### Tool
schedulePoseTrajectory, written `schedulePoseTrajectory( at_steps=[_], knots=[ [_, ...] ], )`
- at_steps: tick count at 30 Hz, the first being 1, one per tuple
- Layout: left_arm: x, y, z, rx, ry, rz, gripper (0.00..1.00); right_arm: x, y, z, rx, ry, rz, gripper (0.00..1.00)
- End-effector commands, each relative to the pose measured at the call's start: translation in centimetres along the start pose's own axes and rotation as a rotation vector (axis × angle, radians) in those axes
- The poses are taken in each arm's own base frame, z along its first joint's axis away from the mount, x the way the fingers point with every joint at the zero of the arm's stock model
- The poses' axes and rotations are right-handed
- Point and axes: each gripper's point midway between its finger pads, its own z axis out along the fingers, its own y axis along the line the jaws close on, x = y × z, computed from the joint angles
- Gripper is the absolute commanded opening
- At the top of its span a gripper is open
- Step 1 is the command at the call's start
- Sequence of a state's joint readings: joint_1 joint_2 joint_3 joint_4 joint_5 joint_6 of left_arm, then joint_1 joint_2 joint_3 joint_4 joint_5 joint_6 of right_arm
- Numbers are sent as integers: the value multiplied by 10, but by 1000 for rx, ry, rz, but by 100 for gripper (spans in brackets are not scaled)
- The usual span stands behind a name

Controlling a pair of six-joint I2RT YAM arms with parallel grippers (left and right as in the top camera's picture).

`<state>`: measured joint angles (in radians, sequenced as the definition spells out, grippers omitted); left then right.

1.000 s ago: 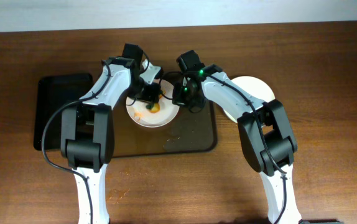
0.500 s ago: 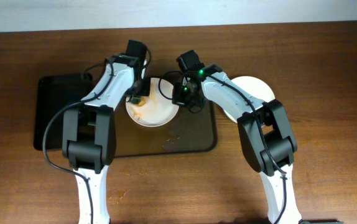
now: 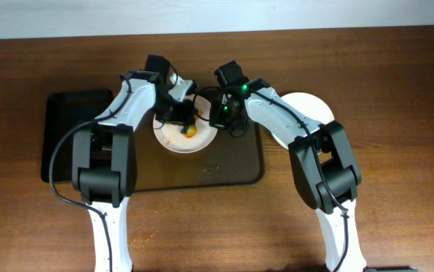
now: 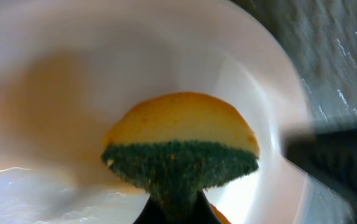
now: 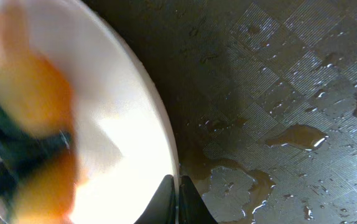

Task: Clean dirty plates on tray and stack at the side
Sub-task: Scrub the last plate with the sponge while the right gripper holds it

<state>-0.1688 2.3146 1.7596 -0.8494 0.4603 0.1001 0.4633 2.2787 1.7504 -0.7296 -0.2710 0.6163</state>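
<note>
A white dirty plate (image 3: 173, 140) with orange smears sits on the dark wet tray (image 3: 236, 168). My left gripper (image 3: 185, 115) is shut on a yellow and green sponge (image 4: 180, 146) that presses on the plate's inside (image 4: 54, 93). My right gripper (image 3: 218, 118) is shut on the plate's right rim (image 5: 166, 149), one finger inside and one outside (image 5: 178, 193). A clean white plate (image 3: 311, 107) lies on the table right of the tray, partly under my right arm.
A second, black tray (image 3: 69, 128) lies at the left. Brown puddles and water drops (image 5: 296, 134) cover the wet tray beside the plate. Small crumbs lie on the table near the front left (image 3: 143, 236).
My left gripper swept the sponge left across the plate and then back right toward the plate's middle. The right gripper kept its hold on the rim.
</note>
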Motion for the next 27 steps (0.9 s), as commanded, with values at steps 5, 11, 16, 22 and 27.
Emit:
schedulePoseTrajectory(
  at_steps=[5,11,16,22,27],
  knots=[
    [33,135,-24,-659,-5,-440,0,-2,-6,0,20,-4,1,4],
    [87,102,-19,-542,253,-471,0,-2,-6,0,19,-5,1,4],
    [82,7,-1,75,310,-239,0,-1,-7,0,21,-2,2,4],
    [75,28,2,-33,278,-191,0,-1,-7,0,21,-2,2,4],
    [63,112,-18,-557,173,-363,0,-1,-7,0,21,-2,2,4]
  ],
)
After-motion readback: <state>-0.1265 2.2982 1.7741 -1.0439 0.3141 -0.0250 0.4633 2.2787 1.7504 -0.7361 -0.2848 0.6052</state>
